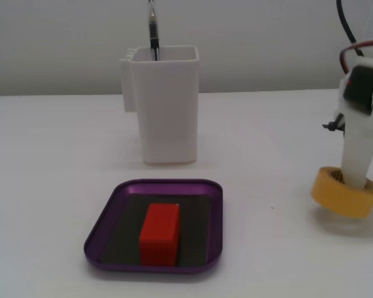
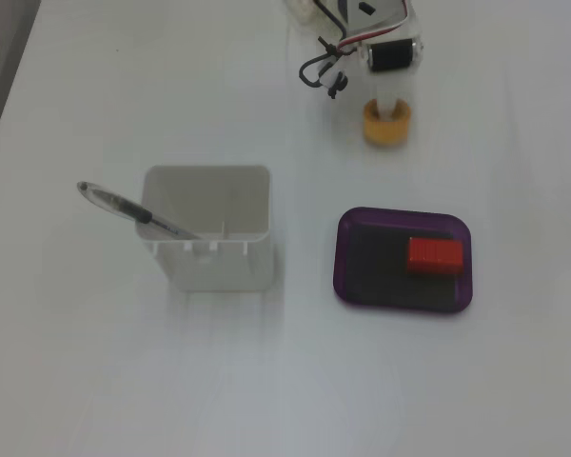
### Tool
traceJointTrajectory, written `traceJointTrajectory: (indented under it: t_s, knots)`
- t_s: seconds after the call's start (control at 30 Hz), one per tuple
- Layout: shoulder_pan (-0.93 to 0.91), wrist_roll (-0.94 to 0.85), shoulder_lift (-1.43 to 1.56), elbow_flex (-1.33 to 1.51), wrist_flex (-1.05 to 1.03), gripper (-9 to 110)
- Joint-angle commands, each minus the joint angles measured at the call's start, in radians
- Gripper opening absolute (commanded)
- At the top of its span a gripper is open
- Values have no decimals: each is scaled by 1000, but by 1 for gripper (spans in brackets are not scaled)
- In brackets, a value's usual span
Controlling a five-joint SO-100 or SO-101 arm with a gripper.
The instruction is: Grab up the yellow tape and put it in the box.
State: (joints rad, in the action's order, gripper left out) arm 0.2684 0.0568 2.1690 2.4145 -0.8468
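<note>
White tabletop (image 1: 62, 186) fills both fixed views, backed by a pale wall. At the right edge of the low view, the yellow tape (image 1: 345, 194) is seen tilted and lifted just off the surface, with a shadow beneath it. One white finger (image 1: 355, 155) of the gripper (image 1: 355, 181) is pushed down through its core, and the roll is gripped. The purple box (image 1: 121, 254) lies well apart to the left, with a red block (image 1: 160, 233) on its dark floor. Behind it stands a white container (image 1: 166, 102) with a pen (image 2: 124, 207).
</note>
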Motion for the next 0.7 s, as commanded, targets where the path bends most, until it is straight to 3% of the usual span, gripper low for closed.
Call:
traceJointTrajectory:
  t_s: [0.0,0.4,0.67]
  knots:
    - [31,0,14,-138,-32,-1]
    - [20,-11,-6,-382,-40,-1]
    - [-61,-91,-94,-410,98,-1]
